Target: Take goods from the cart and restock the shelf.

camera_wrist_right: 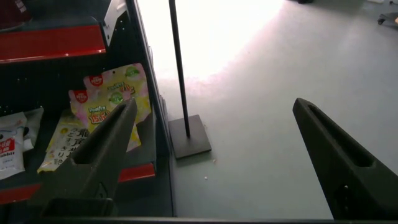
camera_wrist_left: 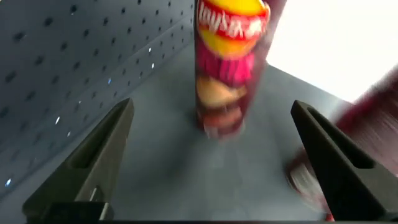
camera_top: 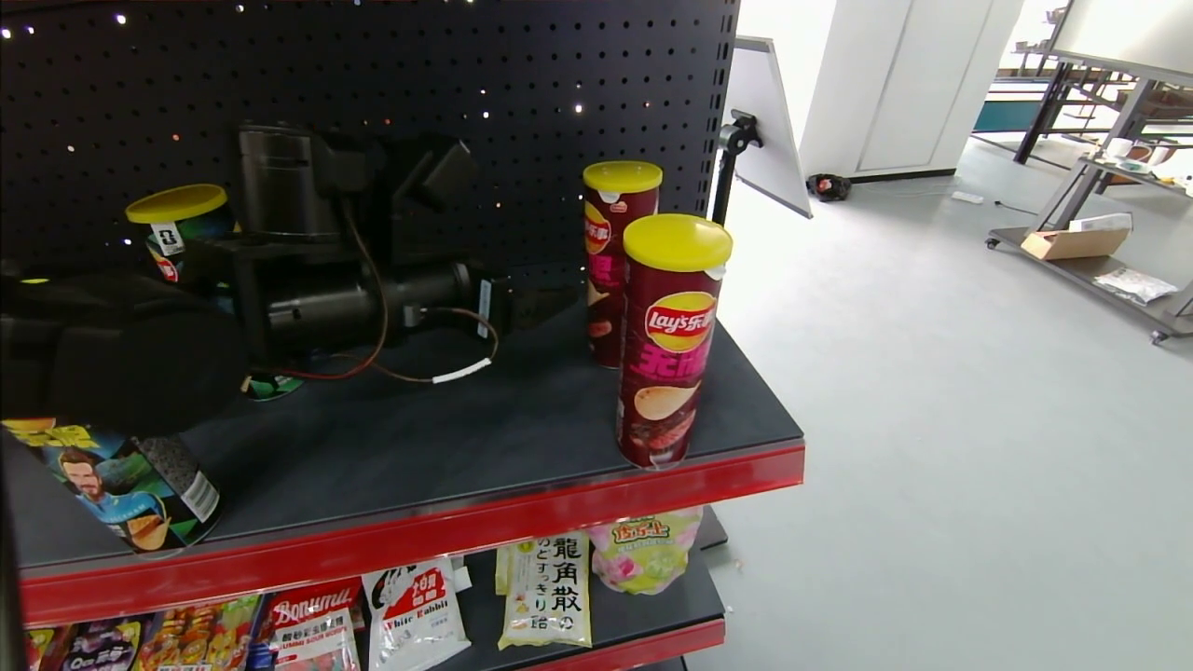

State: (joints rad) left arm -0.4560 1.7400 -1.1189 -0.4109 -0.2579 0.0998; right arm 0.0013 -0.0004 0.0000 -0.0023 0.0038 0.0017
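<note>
The left gripper was over the shelf, its jaws wide apart and empty. Straight ahead of the jaws, in line with the gap between them and touching neither finger, a red can stood upright near the pegboard. A second red can stood upright at the front edge of the shelf, near the first one and outside the jaws. Behind the jaws, back past the wrist, a green can stood by the pegboard. The right gripper also had its jaws wide apart and empty, above the floor. Bags on a lower shelf lay outside one of its fingers.
</note>
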